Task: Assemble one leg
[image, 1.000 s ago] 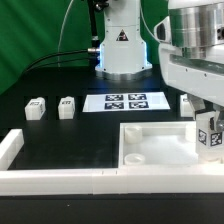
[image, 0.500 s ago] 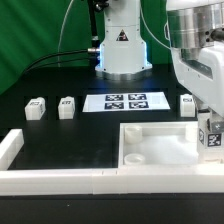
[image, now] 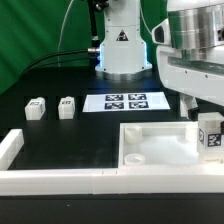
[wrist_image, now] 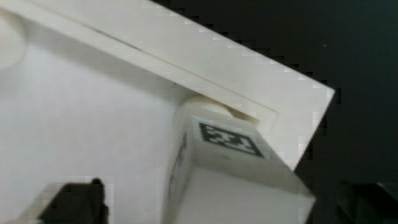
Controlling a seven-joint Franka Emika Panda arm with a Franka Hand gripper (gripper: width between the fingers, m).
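A white leg [image: 210, 137] with a black-and-white tag stands upright in the corner socket of the big white tray [image: 160, 150] at the exterior view's right. My gripper [image: 205, 108] is straight above it, with the leg's top between its fingers. In the wrist view the leg [wrist_image: 235, 165] rises from the tray's corner [wrist_image: 107, 110]. One dark finger [wrist_image: 71, 205] stands apart from the leg, with bare tray showing between them. The jaws look open around the leg. Two more legs [image: 36, 108] [image: 67, 106] lie at the exterior view's left.
The marker board [image: 127, 101] lies flat in the middle, in front of the robot base [image: 122, 45]. A long white L-shaped rail [image: 60, 178] runs along the table's front edge. Green curtain at the back left.
The gripper has opened. Its finger now stands off the upright leg, which has stayed in place.
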